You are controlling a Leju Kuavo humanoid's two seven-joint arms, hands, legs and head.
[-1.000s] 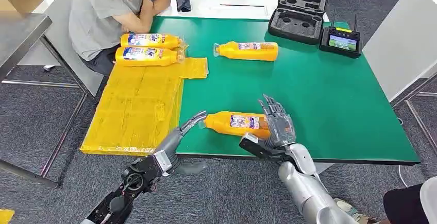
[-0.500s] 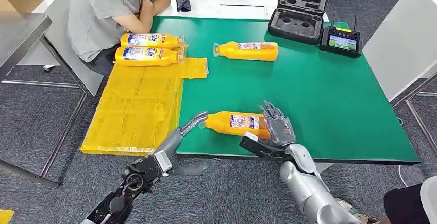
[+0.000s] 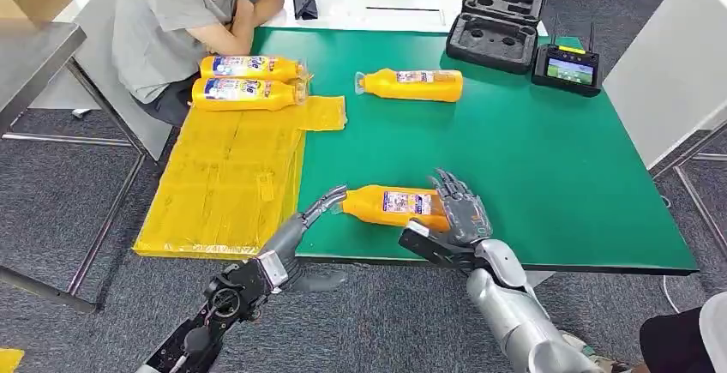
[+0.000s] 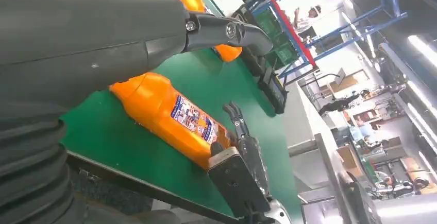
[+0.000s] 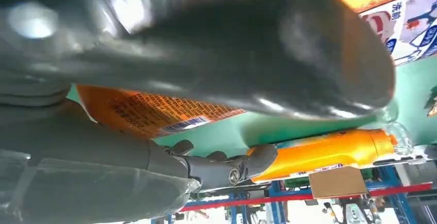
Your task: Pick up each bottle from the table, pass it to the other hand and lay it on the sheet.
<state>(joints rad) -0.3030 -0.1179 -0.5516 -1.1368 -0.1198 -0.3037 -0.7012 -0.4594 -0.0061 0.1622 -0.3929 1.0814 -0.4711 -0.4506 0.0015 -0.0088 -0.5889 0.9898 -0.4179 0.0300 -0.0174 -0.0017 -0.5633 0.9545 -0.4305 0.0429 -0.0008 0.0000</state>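
You have a person (image 3: 176, 21) seated at the table's (image 3: 531, 159) far left corner, arms folded, right behind the yellow sheet (image 3: 227, 171) that hangs over the left edge. At the far edge sit an open black case (image 3: 497, 23) and, beside it, a controller (image 3: 566, 69) with a lit screen; neither lies near the hands. Two bottles (image 3: 249, 81) already lie side by side on the sheet's far end, and a third (image 3: 411, 84) rests on bare green toward the far middle, cap pointing left. The near bottle (image 3: 396, 204) lies flat by the near edge, orange with a white-and-blue label, long axis along that edge, neck toward the sheet. Your right hand (image 3: 459, 210) is at its base end, fingers spread and not wrapped around the body, thumb at the near side; the grip is still open. Your left hand (image 3: 321, 206) reaches up from below the near edge, fingers together and extended, tips high above the table.
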